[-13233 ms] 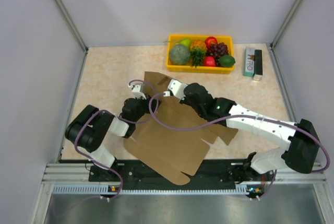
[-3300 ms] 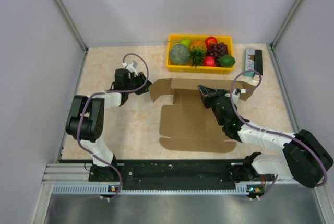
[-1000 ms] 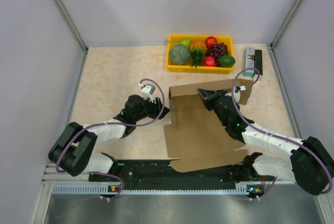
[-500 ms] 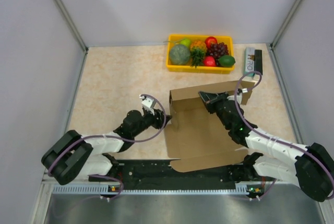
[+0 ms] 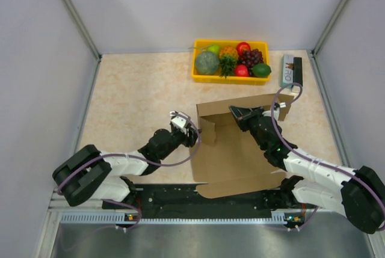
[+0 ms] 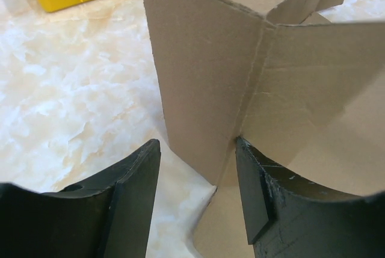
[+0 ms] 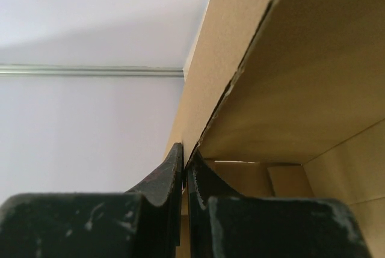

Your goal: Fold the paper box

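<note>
The paper box (image 5: 234, 150) sits half-raised on the tabletop (image 5: 132, 89), on the near side of the yellow tray (image 5: 230, 78) and apart from it. Its long axis runs roughly parallel to the tray's long side. The right pincer (image 5: 236, 112) is clamped on the top edge of the upright wall facing the tray. The left pincer (image 5: 191, 130), jaws apart and not closed on anything, straddles the end flap (image 6: 198, 71) at that wall's left corner. The left arm is the nearer one, so it probably folds this flap inward.
</note>
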